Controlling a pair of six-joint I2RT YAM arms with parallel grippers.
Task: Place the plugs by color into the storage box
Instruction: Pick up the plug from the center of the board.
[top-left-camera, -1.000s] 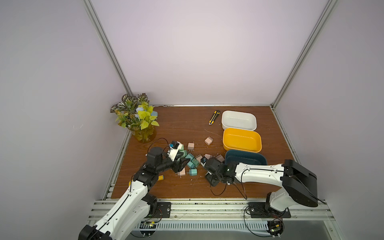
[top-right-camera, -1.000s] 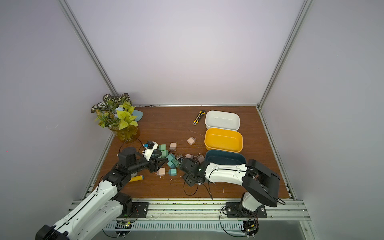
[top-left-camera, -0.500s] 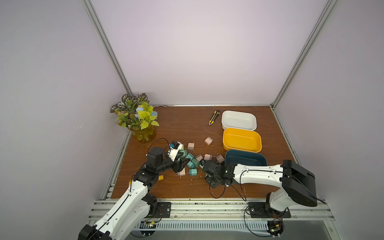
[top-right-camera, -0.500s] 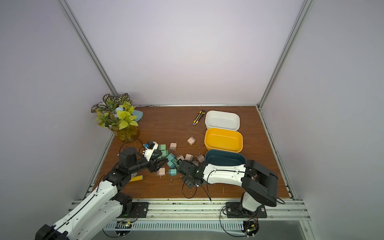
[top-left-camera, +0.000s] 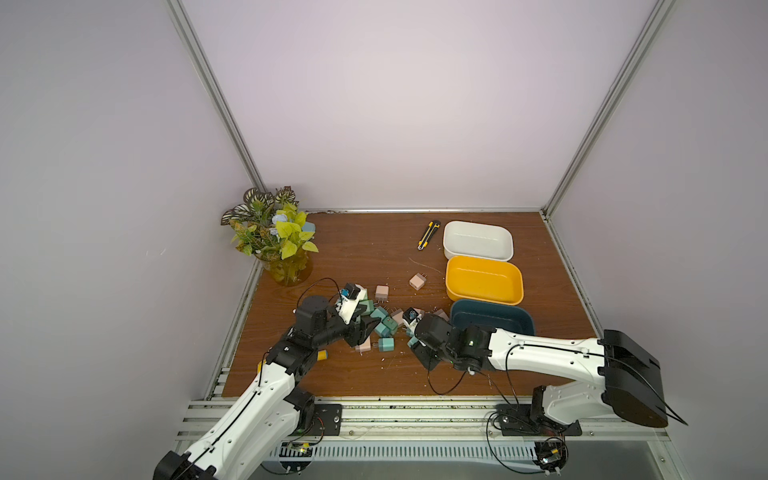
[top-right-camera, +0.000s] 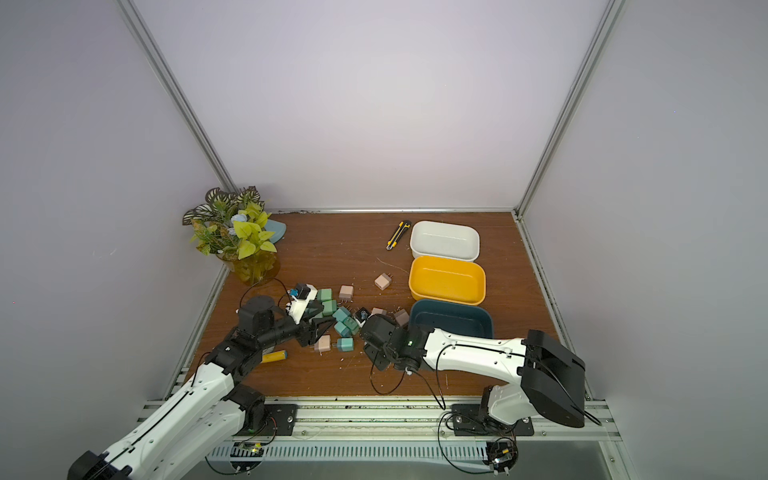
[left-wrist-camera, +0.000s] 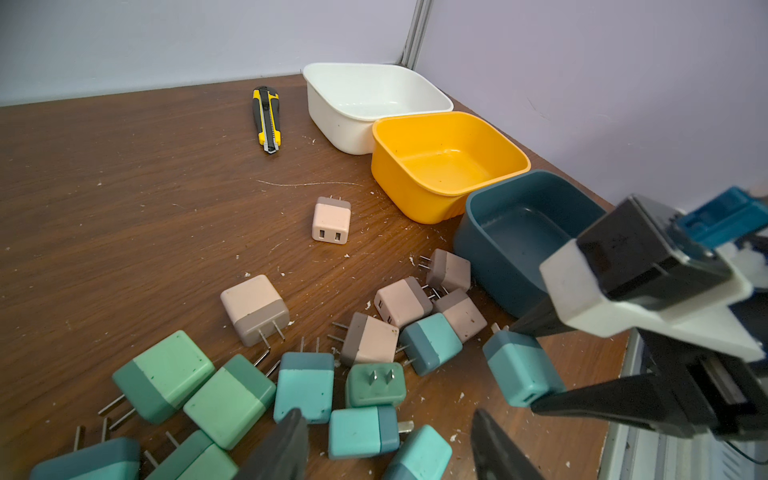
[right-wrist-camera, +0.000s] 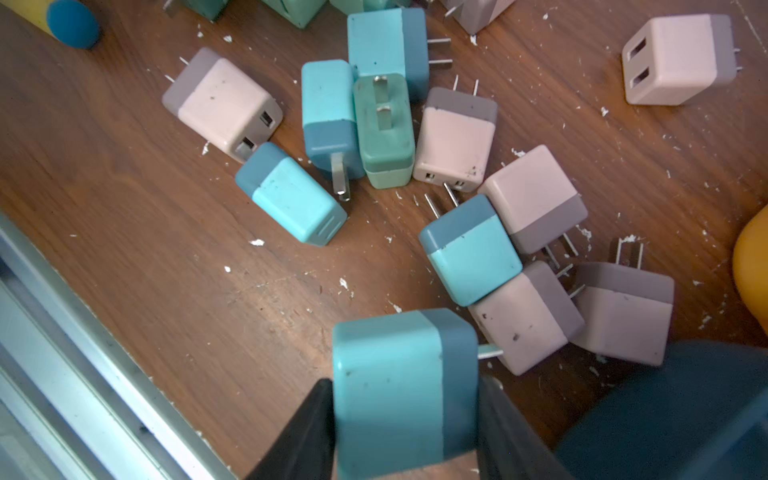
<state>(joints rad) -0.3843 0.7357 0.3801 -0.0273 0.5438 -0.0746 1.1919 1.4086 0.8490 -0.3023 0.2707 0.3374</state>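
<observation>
Plugs (left-wrist-camera: 365, 345) lie heaped on the bench (left-wrist-camera: 124, 187) between the two grippers. Right gripper (right-wrist-camera: 405, 395) is clamped on one teal plug (right-wrist-camera: 386, 365), low over the heap's edge, with the empty blue box (right-wrist-camera: 685, 407) just beside it. The pick looks made. Next it likely has to carry its load over the box rim. Left gripper (left-wrist-camera: 386, 419) hangs spread and empty over the heap. Since a second earlier the right jaws have narrowed onto the plug, while the left arm has barely moved.
</observation>
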